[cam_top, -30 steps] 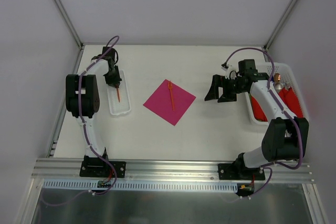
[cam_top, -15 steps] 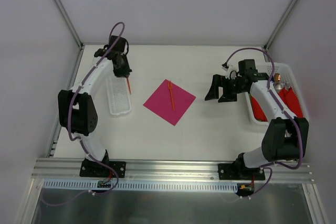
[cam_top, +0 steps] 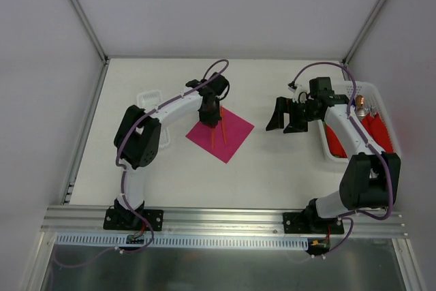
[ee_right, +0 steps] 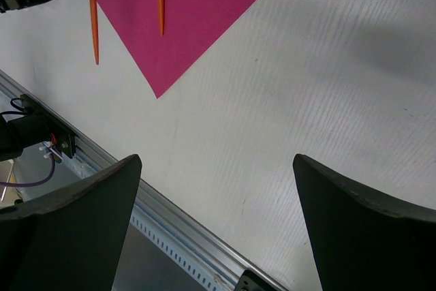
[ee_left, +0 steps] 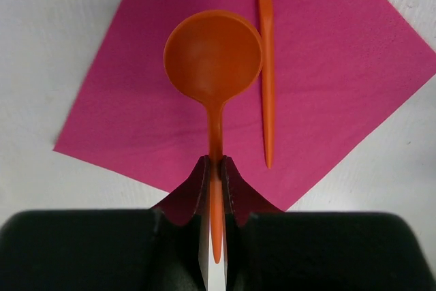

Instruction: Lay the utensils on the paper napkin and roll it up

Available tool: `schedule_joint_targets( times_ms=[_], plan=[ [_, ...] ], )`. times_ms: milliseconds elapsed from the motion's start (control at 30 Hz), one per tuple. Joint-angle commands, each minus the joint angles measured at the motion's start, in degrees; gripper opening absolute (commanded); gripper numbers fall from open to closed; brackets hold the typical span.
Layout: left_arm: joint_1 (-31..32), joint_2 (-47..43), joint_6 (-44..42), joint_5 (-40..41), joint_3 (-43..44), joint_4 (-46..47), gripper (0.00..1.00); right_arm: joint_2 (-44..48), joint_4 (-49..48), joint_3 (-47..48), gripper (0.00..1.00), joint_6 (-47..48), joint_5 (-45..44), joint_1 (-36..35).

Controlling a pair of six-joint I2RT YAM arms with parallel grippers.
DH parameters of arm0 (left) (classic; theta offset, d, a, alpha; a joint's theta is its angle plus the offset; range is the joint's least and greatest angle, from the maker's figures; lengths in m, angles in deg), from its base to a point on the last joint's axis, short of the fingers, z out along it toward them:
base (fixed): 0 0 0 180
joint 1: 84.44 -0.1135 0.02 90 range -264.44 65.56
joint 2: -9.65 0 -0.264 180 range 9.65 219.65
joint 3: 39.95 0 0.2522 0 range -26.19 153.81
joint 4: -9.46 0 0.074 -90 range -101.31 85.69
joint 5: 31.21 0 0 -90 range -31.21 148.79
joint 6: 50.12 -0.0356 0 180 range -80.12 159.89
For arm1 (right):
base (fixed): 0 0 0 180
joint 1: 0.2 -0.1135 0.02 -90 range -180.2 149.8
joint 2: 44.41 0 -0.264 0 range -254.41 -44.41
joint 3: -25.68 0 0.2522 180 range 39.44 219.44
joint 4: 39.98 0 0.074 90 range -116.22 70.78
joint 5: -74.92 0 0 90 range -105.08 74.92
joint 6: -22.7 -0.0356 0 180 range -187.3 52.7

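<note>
The pink paper napkin (cam_top: pixel 237 129) lies flat at the table's middle. An orange fork (cam_top: pixel 224 134) rests on it, tines toward the far side. My left gripper (cam_top: pixel 209 119) hovers over the napkin's left half, shut on the handle of the orange spoon (ee_left: pixel 213 56). The spoon's round bowl hangs over the napkin (ee_left: pixel 334 66), just left of the fork (ee_left: pixel 267 80). My right gripper (cam_top: pixel 286 115) stands open to the right of the napkin, with nothing between its fingers (ee_right: pixel 88 216). The right wrist view shows the napkin's corner (ee_right: pixel 197 5) and both orange handles.
A white basket (cam_top: pixel 371 88) at the right edge holds red napkin bundles (cam_top: pixel 334 142) and metal utensils. A long white tray (cam_top: pixel 148 95) lies at the left, partly under my left arm. The metal rail (cam_top: pixel 225 217) runs along the near edge.
My left arm has swung right from the white tray to over the napkin, carrying the spoon. The right arm and the fork have stayed still.
</note>
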Motion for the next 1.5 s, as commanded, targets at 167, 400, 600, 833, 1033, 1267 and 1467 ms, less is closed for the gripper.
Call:
schedule_joint_targets(
  times_ms=[167, 400, 600, 833, 1033, 1267, 1467],
  plan=[
    [1.67, 5.16, 4.1, 1.44, 7.92, -1.31, 0.0, -0.81, 0.53, 1.06, 0.99, 0.43, -0.09, 0.18],
    [1.41, 8.67, 6.04, 1.36, 10.21, -1.31, 0.0, -0.72, 0.45, 0.62, 0.99, 0.78, -0.27, 0.27],
    [0.71, 10.61, 7.97, 1.7, 11.53, -1.31, 0.0, -1.07, 0.45, 0.62, 0.99, 0.86, -0.36, 0.27],
    [-0.17, 11.93, 7.62, 2.15, 12.68, -1.31, 0.0, -1.51, 0.53, 0.45, 0.99, 1.04, -0.36, 0.27],
    [-0.7, 12.9, 6.66, 2.32, 13.64, -1.13, 0.0, -1.95, 0.45, 0.53, 0.99, 1.04, -0.27, 0.27],
    [-0.88, 14.48, 6.57, 1.53, 15.14, -1.13, 0.0, -2.13, 0.36, 0.36, 0.99, 1.04, -0.53, 0.27],
    [-0.88, 15.89, 7.36, 0.65, 16.01, -0.87, 0.02, -2.57, 0.27, 0.36, 0.99, 1.04, -0.53, 0.36]
  ],
)
